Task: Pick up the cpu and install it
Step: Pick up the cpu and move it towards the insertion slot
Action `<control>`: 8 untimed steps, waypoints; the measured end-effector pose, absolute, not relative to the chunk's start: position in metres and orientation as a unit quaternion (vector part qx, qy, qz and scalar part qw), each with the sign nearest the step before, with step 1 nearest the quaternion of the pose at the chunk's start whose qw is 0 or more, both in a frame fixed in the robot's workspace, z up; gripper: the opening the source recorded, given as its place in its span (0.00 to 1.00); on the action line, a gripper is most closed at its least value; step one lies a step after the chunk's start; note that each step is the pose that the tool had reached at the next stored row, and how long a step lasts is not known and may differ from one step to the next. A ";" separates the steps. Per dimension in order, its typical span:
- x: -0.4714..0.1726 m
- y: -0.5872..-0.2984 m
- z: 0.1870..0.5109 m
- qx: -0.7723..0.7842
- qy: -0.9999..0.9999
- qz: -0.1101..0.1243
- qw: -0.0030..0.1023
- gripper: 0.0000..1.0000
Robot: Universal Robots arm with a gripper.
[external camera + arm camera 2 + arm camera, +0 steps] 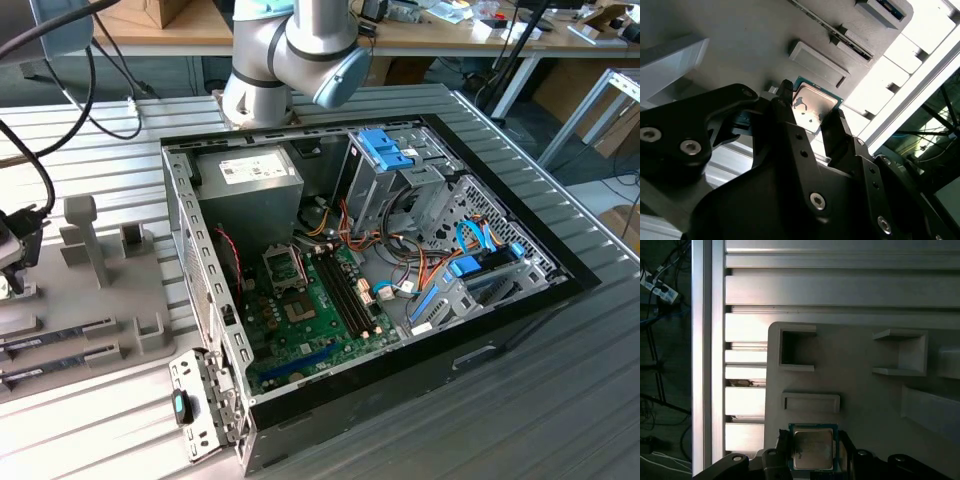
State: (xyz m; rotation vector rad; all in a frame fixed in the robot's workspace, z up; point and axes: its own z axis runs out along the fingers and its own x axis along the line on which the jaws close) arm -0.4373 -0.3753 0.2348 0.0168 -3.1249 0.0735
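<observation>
I start with the slatted aluminium table, which carries the whole job. On it, toward the exterior view's right, lies the open computer case. The arm rises behind the case and reaches across to the exterior view's left, over the grey fixture plate. That plate has raised holders, and two memory sticks lie in its slots.

Inside the case the green motherboard is exposed. Near its upper end I make out a metal-framed socket, which I take to be where the chip goes. Nothing silver sits in it, so the install half of the job is not done.

Both wrist views look down on the plate. The gripper is low over it with its jaws parted to about the chip's width. One of the fingers stands against each of two opposite edges. The cpu sits between them, silver top up with the green rim showing, and is held raised above the plate. I judge the jaws are clamped on the chip.

By my reckoning the approach and alignment are done. The rest of the lift, the carry to the case and the seating are all left.
</observation>
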 end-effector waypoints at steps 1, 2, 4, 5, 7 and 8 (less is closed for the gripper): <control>-0.437 -0.375 0.236 0.005 -1.000 0.024 0.008 0.47; -0.437 -0.375 0.237 0.005 -1.000 0.024 0.008 0.47; -0.437 -0.375 0.238 0.005 -1.000 0.024 0.008 0.47; -0.437 -0.375 0.239 0.005 -1.000 0.024 0.008 0.47; -0.437 -0.375 0.240 0.005 -1.000 0.024 0.008 0.47; -0.437 -0.375 0.242 0.005 -1.000 0.024 0.008 0.47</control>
